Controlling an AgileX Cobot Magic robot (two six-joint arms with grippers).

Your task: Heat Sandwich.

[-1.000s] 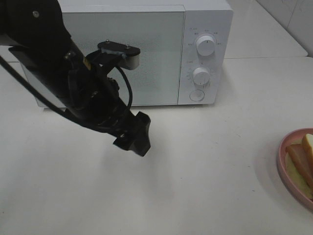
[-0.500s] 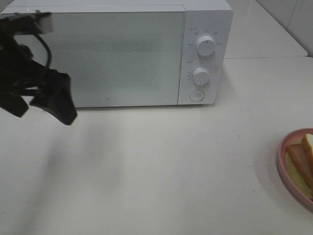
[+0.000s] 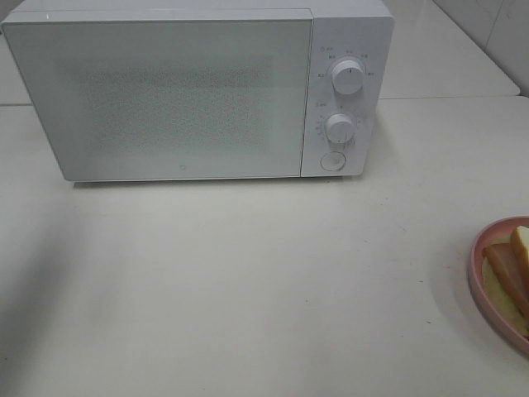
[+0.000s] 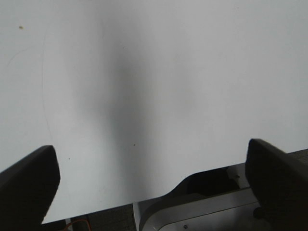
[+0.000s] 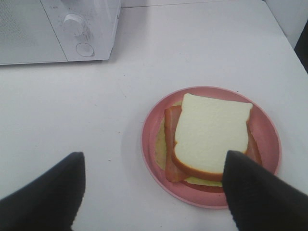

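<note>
The sandwich [image 5: 211,130], white bread over reddish and yellow filling, lies on a round pink plate [image 5: 267,139]. In the right wrist view my right gripper [image 5: 154,166] hovers open just short of the plate, nothing between its fingers. In the high view only a slice of the sandwich [image 3: 508,269] and plate [image 3: 474,269] shows at the right edge. The white microwave [image 3: 182,99] stands at the back with its door shut. My left gripper [image 4: 151,166] is open over bare white table near an edge. Neither arm appears in the high view.
The microwave's two knobs [image 3: 347,76] and round button [image 3: 331,161] sit on its right panel. The microwave's corner [image 5: 57,24] lies beyond the plate in the right wrist view. A metal base [image 4: 202,207] shows past the table edge under the left gripper.
The left arm swung from in front of the microwave door to the left and out of the high view. The sandwich, plate and microwave have not moved.
</note>
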